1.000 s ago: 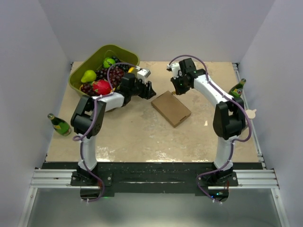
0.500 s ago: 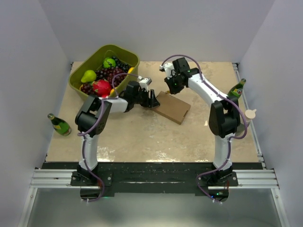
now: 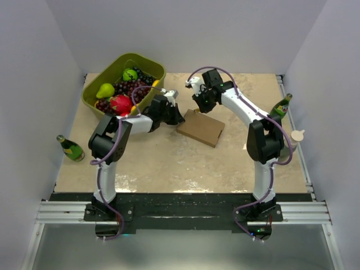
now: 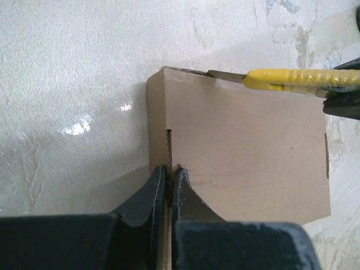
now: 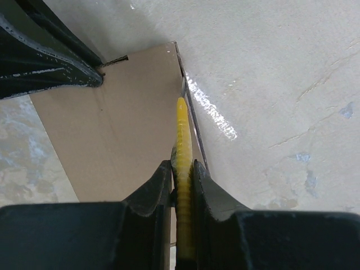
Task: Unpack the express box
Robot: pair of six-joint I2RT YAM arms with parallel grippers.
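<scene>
Cutter [image 4: 292, 79] meets express box [image 4: 247, 152] edge, left pincer [image 4: 169, 179] pinching adjacent edge

The yellow ribbed plastic utility knife [image 4: 292, 79] runs off the left wrist view's right edge. The flat brown cardboard express box [image 4: 247, 152] has its near edge hidden behind the left gripper [image 4: 169, 175]; overhead, the knife's blade is too small to see

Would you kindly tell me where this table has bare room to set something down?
Widest: the strip of table between the express box and the near edge. The far right corner, right of the right hand, is free too. Crowded: the box's far-left end, where the left hand and the knife both sit, near the fruit tub.
</scene>
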